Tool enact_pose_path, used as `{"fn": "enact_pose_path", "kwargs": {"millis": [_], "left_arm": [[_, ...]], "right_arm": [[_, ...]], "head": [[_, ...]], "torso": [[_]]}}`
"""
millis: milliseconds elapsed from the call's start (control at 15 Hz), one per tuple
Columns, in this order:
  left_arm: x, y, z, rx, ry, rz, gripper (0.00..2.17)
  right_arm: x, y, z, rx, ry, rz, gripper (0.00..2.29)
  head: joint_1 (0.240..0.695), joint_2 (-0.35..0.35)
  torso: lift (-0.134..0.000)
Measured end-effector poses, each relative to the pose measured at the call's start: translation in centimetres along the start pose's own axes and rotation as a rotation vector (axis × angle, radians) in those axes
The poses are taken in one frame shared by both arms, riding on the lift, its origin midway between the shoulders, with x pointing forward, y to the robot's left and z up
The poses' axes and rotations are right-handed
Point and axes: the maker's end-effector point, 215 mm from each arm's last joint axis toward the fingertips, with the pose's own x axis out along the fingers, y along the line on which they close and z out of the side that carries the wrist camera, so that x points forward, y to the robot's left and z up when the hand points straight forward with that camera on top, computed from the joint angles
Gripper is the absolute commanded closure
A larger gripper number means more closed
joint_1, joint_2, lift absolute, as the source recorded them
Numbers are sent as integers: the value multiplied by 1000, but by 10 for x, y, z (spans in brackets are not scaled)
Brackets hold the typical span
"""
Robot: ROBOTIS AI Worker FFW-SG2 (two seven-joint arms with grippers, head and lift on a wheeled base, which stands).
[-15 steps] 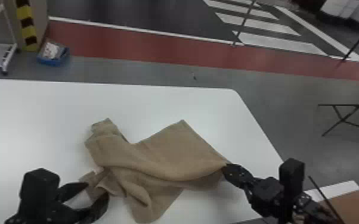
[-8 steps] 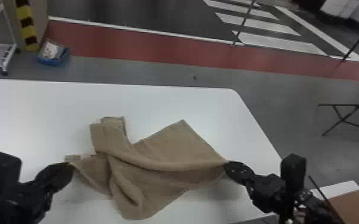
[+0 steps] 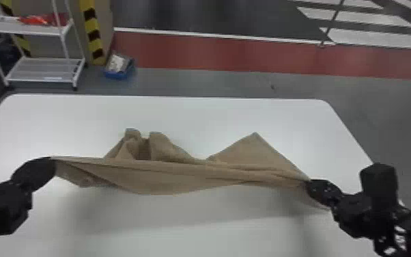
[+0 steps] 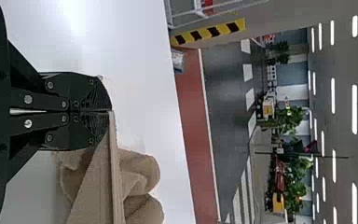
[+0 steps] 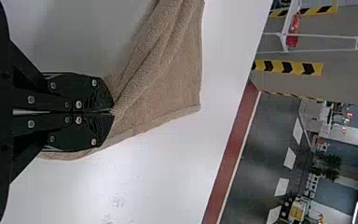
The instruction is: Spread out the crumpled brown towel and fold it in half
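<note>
Both ends pinched now — left end effector and right end effector gripping the brown towel, stretched above the white surface — spreading looks partway, flattening and folding remain!

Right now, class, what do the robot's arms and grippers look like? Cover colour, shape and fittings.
The left arm and right arm are black and jointed, with chunky, angular housings. The left gripper and right gripper match: flat black fingers with rounded outer edges and textured tips, on black links dotted with round silvery screw heads.
</note>
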Motion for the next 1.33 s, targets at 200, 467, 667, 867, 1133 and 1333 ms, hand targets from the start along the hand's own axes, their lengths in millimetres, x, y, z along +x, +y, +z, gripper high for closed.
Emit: {"fn": "enact_pose_path", "kwargs": {"millis": [200, 467, 667, 867, 1133, 1333], "left_arm": [[-2, -5, -12, -2, 22, -35, 1885], [-5, -30, -33, -4, 64, -125, 1882], [-4, -42, -45, -13, 86, -165, 1882], [-9, -49, -49, -10, 95, -194, 1467], [-22, -55, -44, 17, 91, -219, 19], [-32, -35, -45, 68, 104, -163, 36]], "right_arm": [[9, 40, 4, -102, 24, 64, 1102], [5, 68, -10, -273, 114, 100, 181], [-7, 60, -16, -327, 161, 72, 178], [-21, 46, -23, -329, 189, 50, 178], [-30, 26, -28, -321, 201, 18, 178], [-36, 15, -26, -306, 193, 4, 178]], "head": [[695, -45], [695, -37], [695, -72], [695, -102], [695, -150], [695, -145]], "torso": [[-124], [-124], [-124], [-124], [-124], [-124]]}}
